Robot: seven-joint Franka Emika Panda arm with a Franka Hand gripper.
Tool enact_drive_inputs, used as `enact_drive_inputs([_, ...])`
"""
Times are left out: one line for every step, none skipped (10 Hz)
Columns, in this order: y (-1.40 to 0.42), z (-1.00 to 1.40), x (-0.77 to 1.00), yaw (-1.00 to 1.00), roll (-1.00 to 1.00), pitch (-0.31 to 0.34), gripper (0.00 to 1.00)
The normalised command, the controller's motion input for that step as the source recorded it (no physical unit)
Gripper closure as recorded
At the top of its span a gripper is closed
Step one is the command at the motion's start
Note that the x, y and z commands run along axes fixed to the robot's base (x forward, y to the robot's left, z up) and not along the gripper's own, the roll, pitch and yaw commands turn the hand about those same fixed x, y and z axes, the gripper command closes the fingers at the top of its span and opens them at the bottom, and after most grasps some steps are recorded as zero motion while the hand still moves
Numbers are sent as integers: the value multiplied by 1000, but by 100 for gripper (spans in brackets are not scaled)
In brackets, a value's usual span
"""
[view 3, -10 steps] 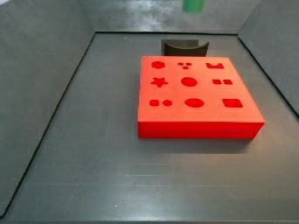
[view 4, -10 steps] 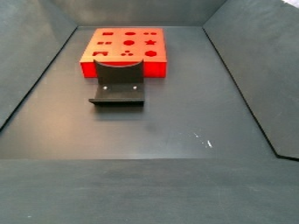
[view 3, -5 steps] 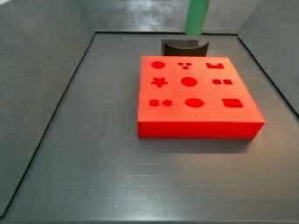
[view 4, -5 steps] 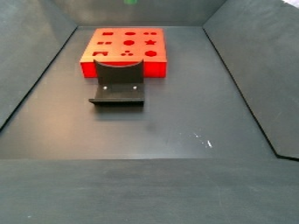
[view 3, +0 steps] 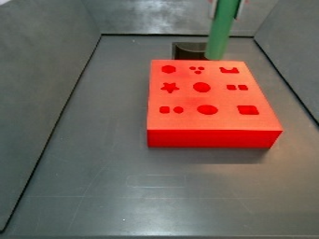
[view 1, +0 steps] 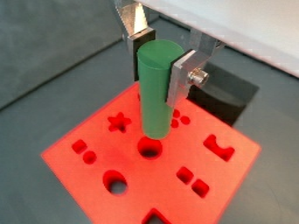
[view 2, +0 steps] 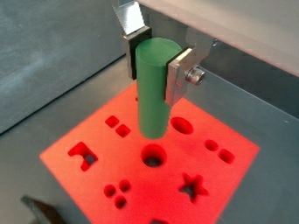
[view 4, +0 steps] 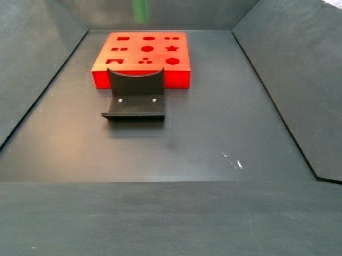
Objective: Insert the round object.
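Lower now, the green peg [view 1: 156,92], clamped in the claw [view 1: 160,54], hangs above the red block [view 1: 117,157].

Gripper [view 1: 162,54] tips at one side view's top edge
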Motion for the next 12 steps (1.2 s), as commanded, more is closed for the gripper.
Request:
enact_drive_inputs([9, -289, 0, 0, 66, 0, 100])
enact_drive_inputs([0, -286, -94, 0, 0, 0, 100])
enact_drive_inputs([11, -317, -117, -17, -60, 0, 100])
enact_drive_inputs([0, -420, -114, -29, -67, -19, 100])
enact_drive_inputs([29, -657, 0, 0, -111, -106, 100])
enact_drive_inputs([0, -437, 57, -131, -90, -181, 100])
enact_drive_inputs([0, -80, -120, -40, -27, -239, 100])
enact_drive_inputs([0, 0, -11, 0, 0, -4, 100])
enact_drive_inputs([0, 0, -251, 0, 0, -177, 100])
enact_drive_inputs([0, -66, 0, 0, 0, -19, 100])
enact_drive_inputs([51, -271, -23, 0, 0, -61, 100])
enact_drive_inputs([80, -269, -89, 0, 0, -126, 100])
